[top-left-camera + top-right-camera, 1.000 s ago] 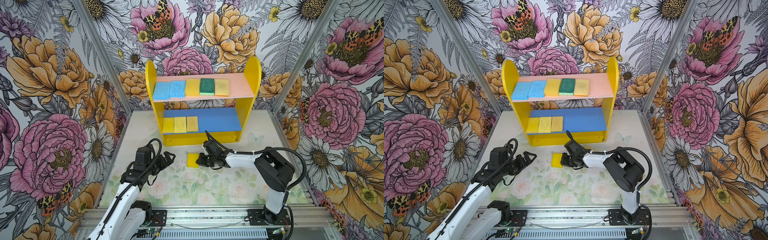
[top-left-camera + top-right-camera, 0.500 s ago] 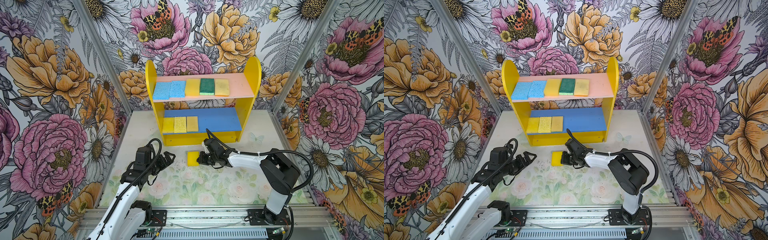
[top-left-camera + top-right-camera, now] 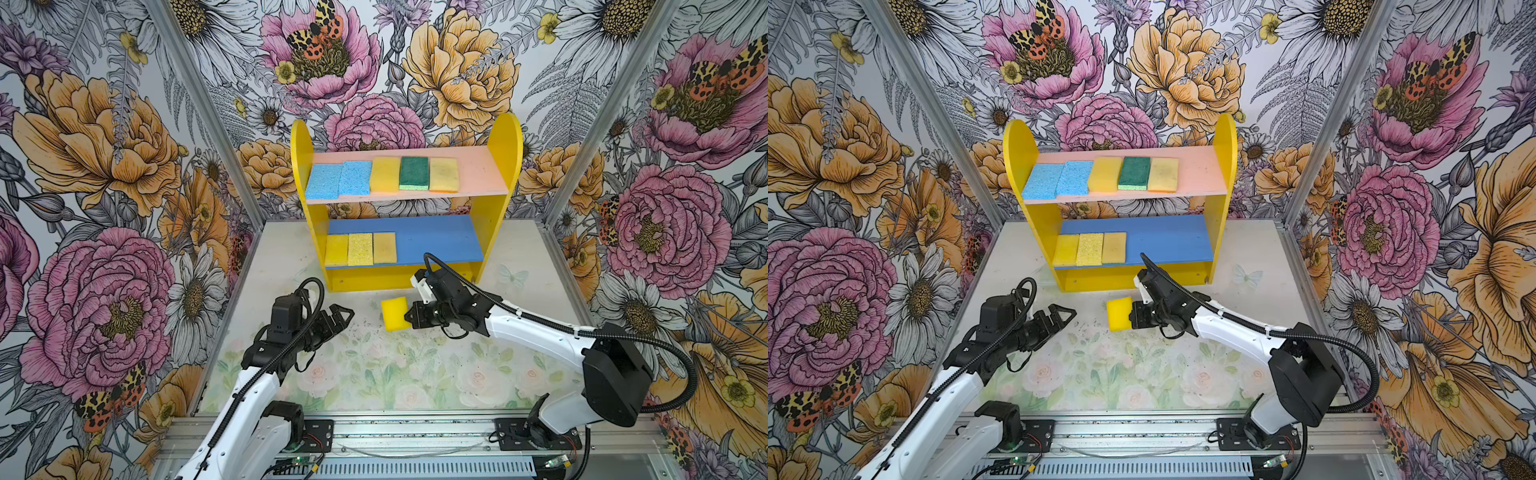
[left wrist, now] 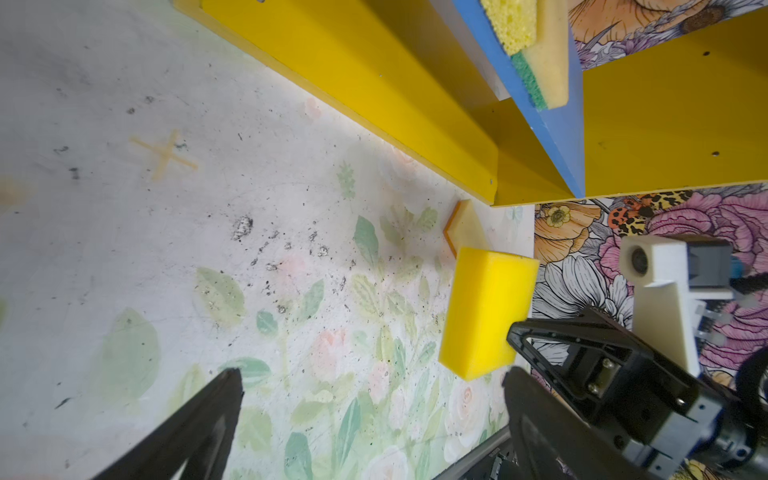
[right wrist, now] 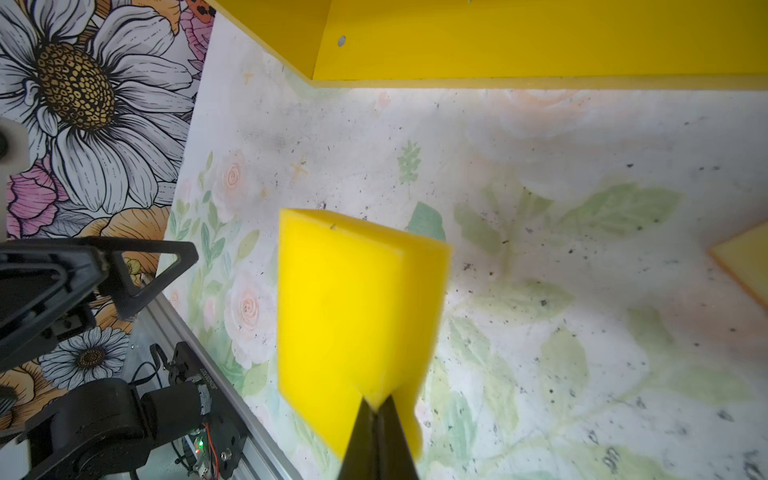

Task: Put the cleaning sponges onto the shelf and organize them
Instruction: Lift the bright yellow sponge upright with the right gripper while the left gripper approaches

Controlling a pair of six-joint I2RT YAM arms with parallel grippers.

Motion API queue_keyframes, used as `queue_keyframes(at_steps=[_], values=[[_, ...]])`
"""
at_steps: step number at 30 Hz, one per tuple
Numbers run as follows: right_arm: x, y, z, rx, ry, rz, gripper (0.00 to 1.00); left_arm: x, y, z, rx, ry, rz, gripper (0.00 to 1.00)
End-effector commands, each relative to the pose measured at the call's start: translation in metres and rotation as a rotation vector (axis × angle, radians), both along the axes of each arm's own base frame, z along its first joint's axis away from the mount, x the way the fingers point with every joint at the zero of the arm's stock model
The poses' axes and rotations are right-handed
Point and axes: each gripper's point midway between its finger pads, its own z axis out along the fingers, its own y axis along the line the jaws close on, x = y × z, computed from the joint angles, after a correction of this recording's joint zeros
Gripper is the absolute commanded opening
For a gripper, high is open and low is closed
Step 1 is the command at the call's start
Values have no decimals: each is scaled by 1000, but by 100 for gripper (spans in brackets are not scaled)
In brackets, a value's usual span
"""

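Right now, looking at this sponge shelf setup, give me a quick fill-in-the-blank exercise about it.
1. On the shelf, the pink upper board carries ____ sponges.
2. The blue lower board carries ____ more.
3. The held sponge, pinched by the shut right end effector, is bright ____.
4. The left end effector stands ____, holding nothing.
Missing words: five, three, yellow, open.

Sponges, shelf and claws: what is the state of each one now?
Yellow sponge, pinched at one edge, tilted.
Right claw, shut on the yellow sponge.
Left claw, open, empty.
Tan sponge, loose on the table.
Pink upper board, five sponges lying flat.
Blue lower board, three sponges lying flat.
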Motion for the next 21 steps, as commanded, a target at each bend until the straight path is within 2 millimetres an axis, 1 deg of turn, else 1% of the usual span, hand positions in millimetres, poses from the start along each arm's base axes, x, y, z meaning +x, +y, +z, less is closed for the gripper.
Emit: queue_keyframes(at_steps=[1,3,6,9,12,14,16,17,19,21], values=[[-9,-8,23,24,-44,70,2,1,-24,28,-138,-126,-124,99],[-14,-3,44,85,-71,128,2,2,-36,42,-238,-176,-158,99],[-26,8,68,160,-84,233,2,3,-51,61,-331,-250,-194,99],[-35,14,78,192,-72,303,2,2,-68,73,-347,-289,-245,99],[-42,20,85,226,-55,351,2,2,-86,80,-343,-301,-301,99],[-46,24,88,236,-57,372,2,2,-94,83,-341,-311,-319,99],[-49,25,89,238,-58,380,2,3,-98,84,-340,-314,-326,92],[-49,25,88,237,-56,380,2,4,-100,85,-342,-317,-326,87],[-50,25,86,232,-54,377,2,5,-101,85,-351,-320,-321,74],[-48,24,83,223,-52,365,2,6,-103,86,-369,-322,-321,58]])
